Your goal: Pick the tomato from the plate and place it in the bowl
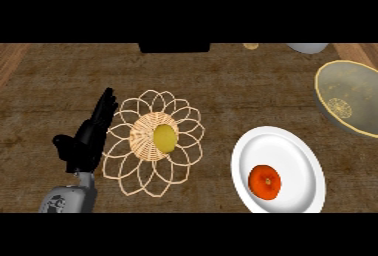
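Nearby, the tomato (pixel 264 182) sits on the white plate (pixel 295 150), beside the grey bowl (pixel 353 95). Further left, a yellow fruit (pixel 165 138) rests on a wicker trivet (pixel 136 175). Left hand (pixel 88 137) rests beside it, fingers straight.

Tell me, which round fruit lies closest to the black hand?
The yellow fruit on the wicker mat, beside the left hand; the red tomato sits far right.

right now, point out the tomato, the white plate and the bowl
tomato (pixel 264 182), head view, middle of its red skin
white plate (pixel 284 145), head view, bare upper part
bowl (pixel 362 92), head view, inner wall
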Robot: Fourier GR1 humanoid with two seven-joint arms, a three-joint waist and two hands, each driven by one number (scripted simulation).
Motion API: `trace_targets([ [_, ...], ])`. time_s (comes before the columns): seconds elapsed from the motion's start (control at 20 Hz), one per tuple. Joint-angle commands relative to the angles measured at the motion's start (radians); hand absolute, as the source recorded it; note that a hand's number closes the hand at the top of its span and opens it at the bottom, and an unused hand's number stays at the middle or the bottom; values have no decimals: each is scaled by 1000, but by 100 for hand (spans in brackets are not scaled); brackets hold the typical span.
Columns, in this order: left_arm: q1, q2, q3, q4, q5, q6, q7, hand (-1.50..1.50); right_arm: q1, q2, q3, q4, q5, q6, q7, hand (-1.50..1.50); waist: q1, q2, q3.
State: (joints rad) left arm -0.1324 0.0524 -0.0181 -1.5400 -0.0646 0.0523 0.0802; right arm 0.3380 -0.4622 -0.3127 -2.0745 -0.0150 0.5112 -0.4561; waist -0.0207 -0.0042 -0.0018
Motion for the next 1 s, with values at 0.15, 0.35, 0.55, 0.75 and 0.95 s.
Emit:
trace_targets([
  [0.15,-15,27,28,14,14,-22,-20,0,-40,-73,-203,-225,-221,-28,354,150,10,3,0],
  [0.35,42,6,-11,-10,-2,-26,-49,0,-223,-160,-212,-162,-294,-67,538,150,25,4,1],
  [0.55,33,-16,-31,-38,-10,-9,8,0,-331,-204,-192,-126,-302,-138,694,150,27,4,1],
  [0.75,-86,1,7,31,4,-19,41,0,-518,-277,-129,57,-273,-158,734,150,32,7,1],
  [0.95,-26,16,1,-1,6,-38,19,0,-535,-289,-102,162,-25,-163,625,150,45,10,2],
])
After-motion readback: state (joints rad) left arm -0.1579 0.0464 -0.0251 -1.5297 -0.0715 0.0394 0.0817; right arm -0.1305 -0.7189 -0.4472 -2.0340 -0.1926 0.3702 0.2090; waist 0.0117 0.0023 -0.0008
